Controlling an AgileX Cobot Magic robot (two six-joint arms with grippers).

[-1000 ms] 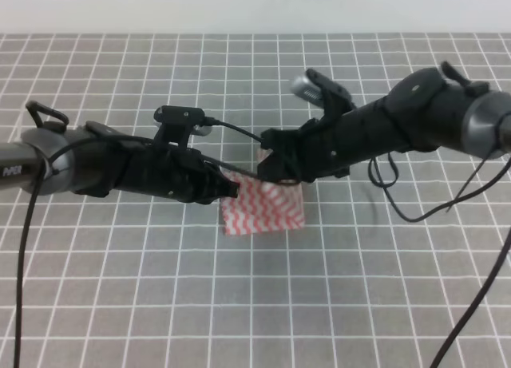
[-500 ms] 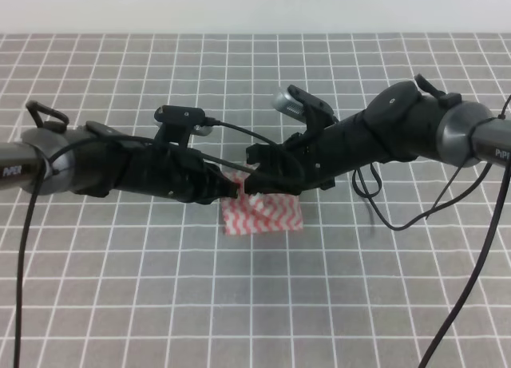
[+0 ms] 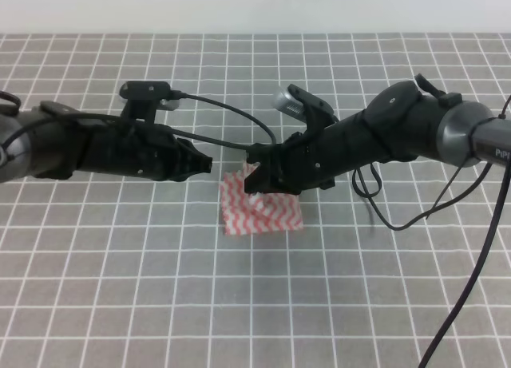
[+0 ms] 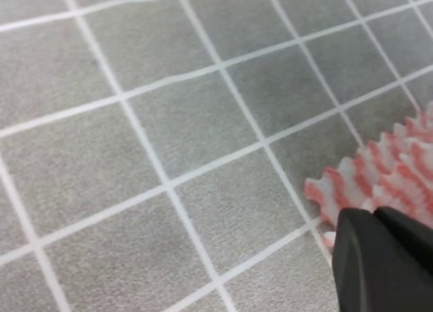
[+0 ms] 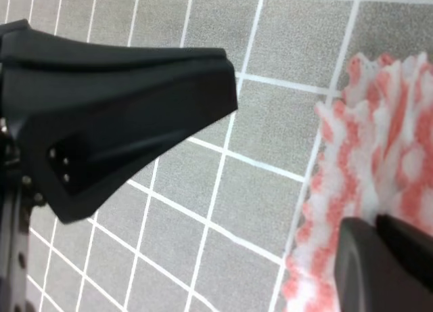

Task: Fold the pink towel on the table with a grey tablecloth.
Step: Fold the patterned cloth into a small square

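Observation:
The pink towel (image 3: pixel 265 212) lies near the middle of the table with a grey tablecloth (image 3: pixel 120 288), folded into a small patch with its upper left corner raised. My right gripper (image 3: pixel 257 179) is over that raised corner. In the right wrist view its fingers (image 5: pixel 358 258) are shut on the pink towel (image 5: pixel 379 122). My left gripper (image 3: pixel 204 162) sits left of the towel, about a grid square away, its jaws together with nothing between them. The left wrist view shows the left gripper (image 4: pixel 374 216) shut, with the towel's jagged edge (image 4: pixel 399 170) just beyond it.
Black cables trail from both arms, one looping down the right side (image 3: pixel 471 304). The left gripper (image 5: pixel 203 75) fills the upper left of the right wrist view, close to the right gripper. The grid cloth (image 4: pixel 169 122) spreads around the towel.
The left arm has drawn back to the left, off the towel. The right gripper moved left across the towel, then held still, and the towel's upper left corner now stands up.

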